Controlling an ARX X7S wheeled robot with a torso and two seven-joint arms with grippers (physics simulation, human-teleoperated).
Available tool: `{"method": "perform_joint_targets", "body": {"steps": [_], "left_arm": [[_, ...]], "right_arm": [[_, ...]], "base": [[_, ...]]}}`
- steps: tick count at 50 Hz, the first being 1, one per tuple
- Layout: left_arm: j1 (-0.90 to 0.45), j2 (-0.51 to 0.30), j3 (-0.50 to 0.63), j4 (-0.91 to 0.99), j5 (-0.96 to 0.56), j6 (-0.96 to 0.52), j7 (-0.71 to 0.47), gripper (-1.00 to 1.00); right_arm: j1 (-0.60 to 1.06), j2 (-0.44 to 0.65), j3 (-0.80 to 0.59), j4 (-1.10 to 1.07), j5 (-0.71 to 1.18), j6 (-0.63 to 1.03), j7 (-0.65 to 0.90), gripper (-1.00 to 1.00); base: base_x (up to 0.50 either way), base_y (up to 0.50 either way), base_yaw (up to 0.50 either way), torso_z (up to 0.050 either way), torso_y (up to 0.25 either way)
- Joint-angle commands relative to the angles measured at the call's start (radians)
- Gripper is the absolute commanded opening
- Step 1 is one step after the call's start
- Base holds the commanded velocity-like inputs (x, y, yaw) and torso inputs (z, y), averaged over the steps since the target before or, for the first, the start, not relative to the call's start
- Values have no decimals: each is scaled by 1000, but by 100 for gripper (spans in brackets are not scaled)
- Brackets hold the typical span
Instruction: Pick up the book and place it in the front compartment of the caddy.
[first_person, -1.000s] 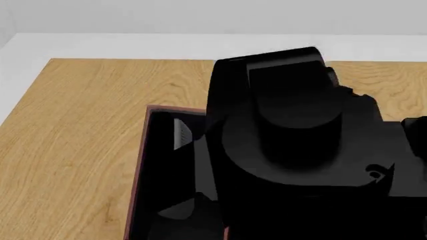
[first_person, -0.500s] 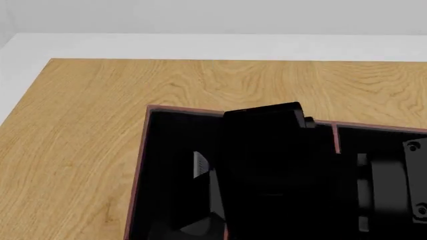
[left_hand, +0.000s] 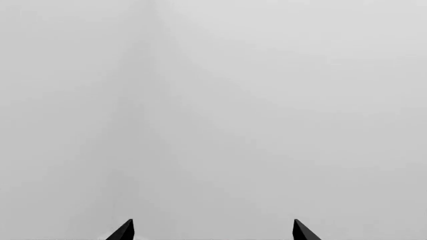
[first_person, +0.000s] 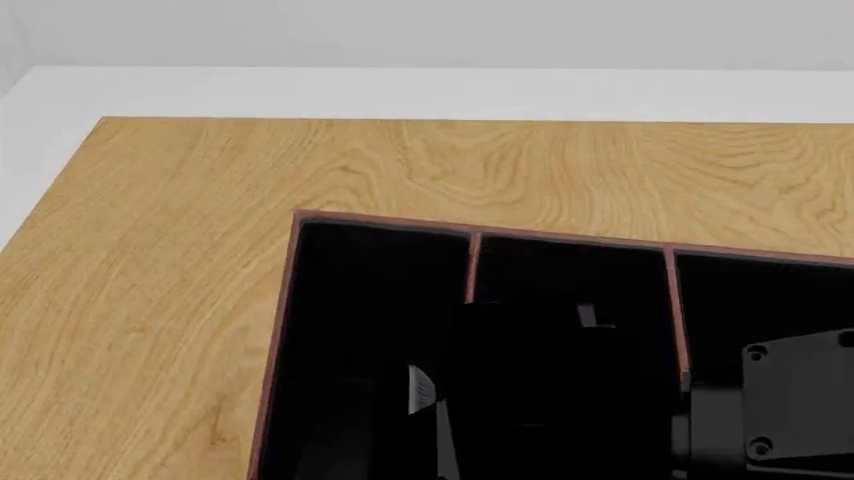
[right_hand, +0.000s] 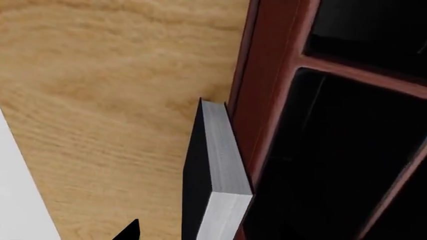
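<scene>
Wood-grain table (first_person: 200, 250), light oak w/ wavy grain, fills most of head view; far edge and left edge both visible. Beyond it a white floor strip (first_person: 400, 90), then pale grey wall (first_person: 427, 30) (left wrist view shows only blank grey). Right wrist view: same tabletop, white strip at one corner.

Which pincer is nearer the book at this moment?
Right. The right wrist view shows the book close up, standing on edge outside the caddy wall, one fingertip beside it. The left pincer faces blank grey, no book in sight.
</scene>
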Motion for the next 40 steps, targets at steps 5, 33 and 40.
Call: {"method": "perform_joint_targets", "body": {"steps": [5,33,40], "left_arm": [[59,6,-50,0,5,-7,0,100],[101,4,-77,0,14,-7,1,100],[63,14,-52,0,1,-16,1,100]], "right_arm": [[-101,-13,-36,86,-18,-32,33,100],[-139,1,-121,128,-29,-6,37,100],[-156,-2,-122,140,-28,-6,45,100]], "base": [[0,0,0,0,0],[0,0,0,0,0],[0,0,0,0,0]]}}
